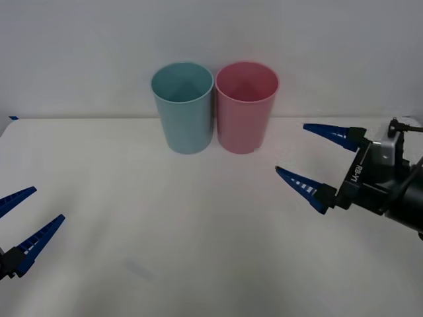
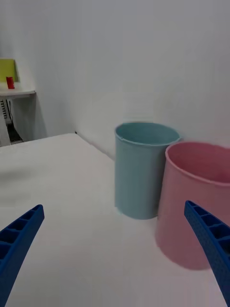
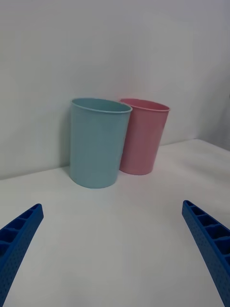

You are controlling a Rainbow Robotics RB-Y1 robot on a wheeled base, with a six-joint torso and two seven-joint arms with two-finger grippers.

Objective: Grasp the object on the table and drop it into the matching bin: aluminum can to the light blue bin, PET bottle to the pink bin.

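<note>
— Where are your hands just now?

— My right hand (image 1: 310, 162) hangs above the right side of the white tabletop (image 1: 198, 231), nearer me than the bins and off to the pink one's right. Its blue ribbed fingers (image 1: 301, 183) are spread wide with nothing between them. My left hand (image 1: 23, 218) sits low at the left edge, well apart from the bins, fingers likewise splayed and gripping nothing.

— And the bins?

— They stand upright at the far middle of the tabletop, close against the wall. The light blue bin (image 1: 182, 105) is on my left, the pink bin (image 1: 246, 105) on my right, side by side and touching or very nearly so. Both look hollow from above; I see only their inner walls.

— The can?

— I can't find it on the tabletop. From my right wrist, something small and red (image 2: 10, 82) sits on a shelf (image 2: 17, 91) far off in the room, too small to tell what it is.
</note>
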